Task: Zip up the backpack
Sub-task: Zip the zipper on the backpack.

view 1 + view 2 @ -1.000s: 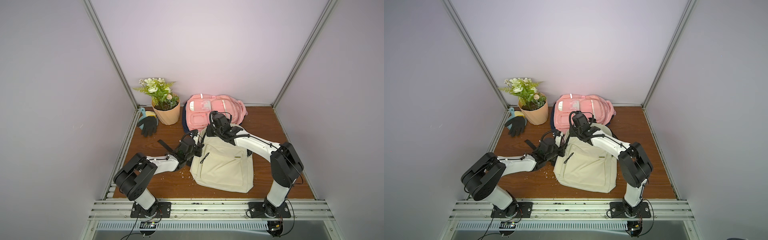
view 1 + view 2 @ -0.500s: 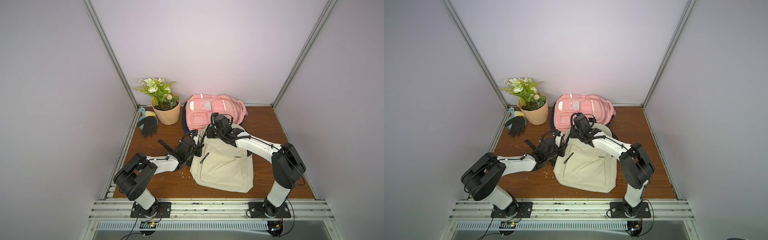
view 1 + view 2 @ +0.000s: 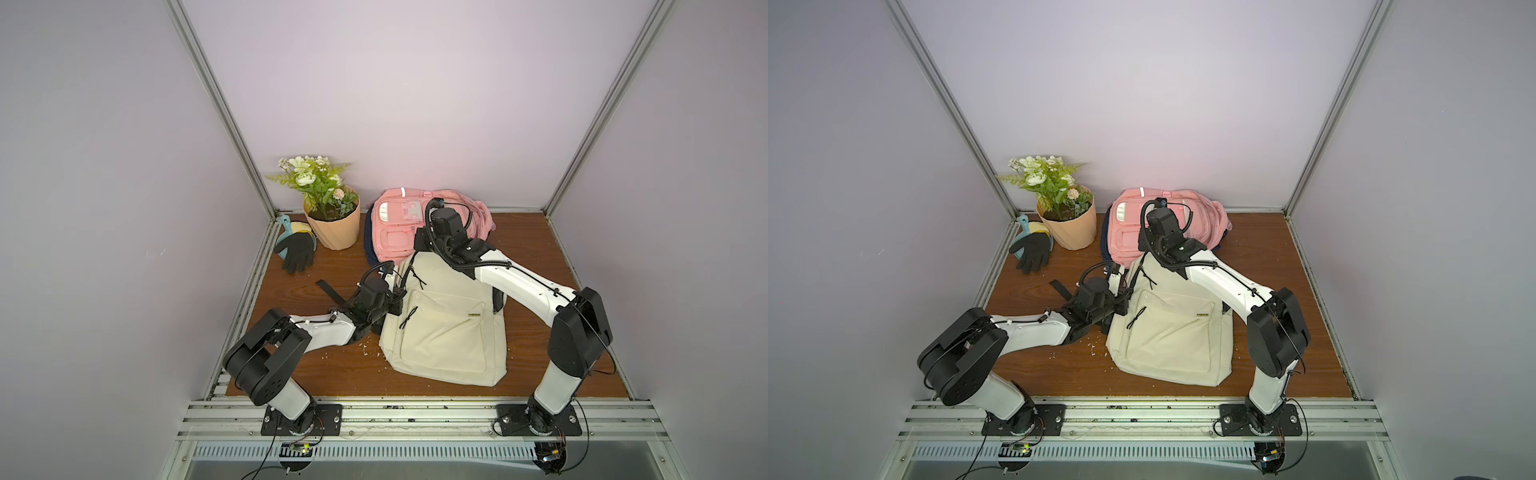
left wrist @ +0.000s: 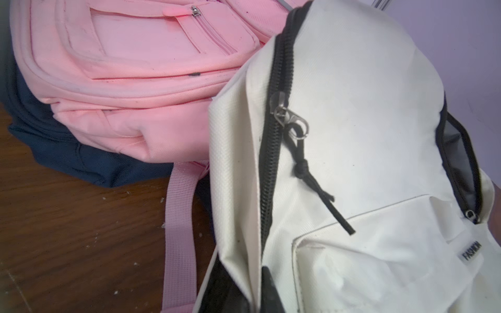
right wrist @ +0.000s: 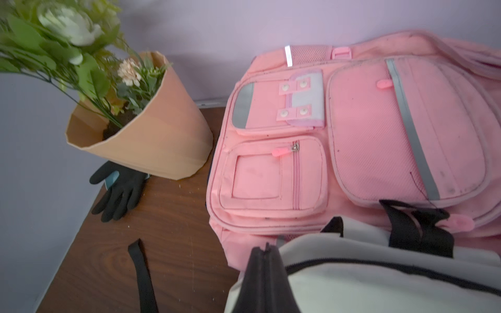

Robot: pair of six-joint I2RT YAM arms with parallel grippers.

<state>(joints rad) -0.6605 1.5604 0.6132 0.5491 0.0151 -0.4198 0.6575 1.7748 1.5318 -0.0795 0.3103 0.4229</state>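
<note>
The cream backpack lies flat on the wooden table. Its black main zipper is closed along the near side up to a metal slider, whose black cord pull lies loose. On the far side the zipper gapes open above another slider. My left gripper is shut on a fold of the backpack's side fabric beside the zipper. At the backpack's top edge, my right gripper has its fingers pressed together. I cannot see whether they pinch anything.
A pink backpack lies on a navy one right behind the cream one. A tan flower pot and a black glove stand at the back left. A loose black strap lies near my left wrist. Walls close in three sides.
My right gripper has shut its jaws at the backpack's top edge and risen. The left gripper and the backpack have stayed where they were.
</note>
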